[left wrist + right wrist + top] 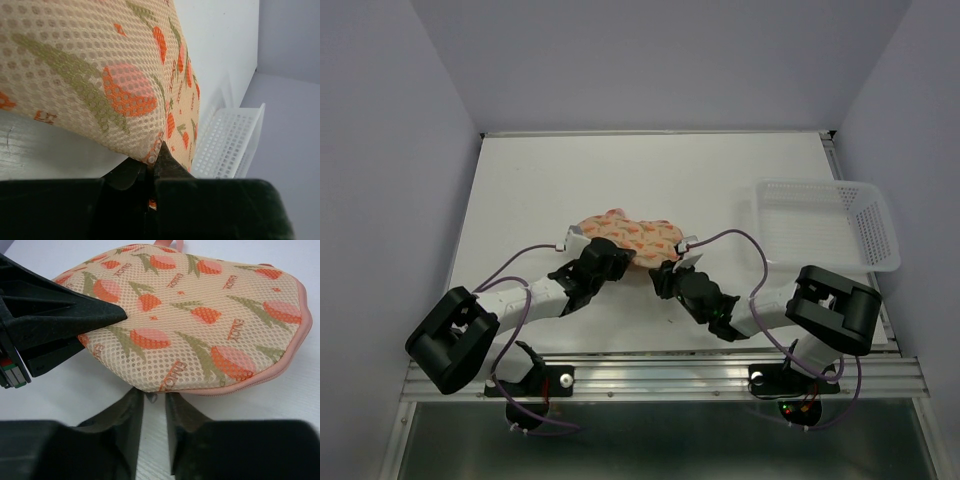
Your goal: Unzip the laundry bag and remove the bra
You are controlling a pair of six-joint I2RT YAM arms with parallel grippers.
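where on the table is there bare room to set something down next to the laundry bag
Widest bare stretch: table beyond the laundry bag up to the far edge. Another lies left of the bag. The gap between bag and basket is narrower, with a cable over it. Crowded: the near side, where left pincer and right pincer meet the bag.

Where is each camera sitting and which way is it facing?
Top external: above and behind, looking down on table, both arms, laundry bag, basket.
Left wrist: on left arm, facing basket past left gripper pinching the bag.
Right wrist: low, facing the bag; right gripper below, left gripper at left.
Shared: all show the bag.
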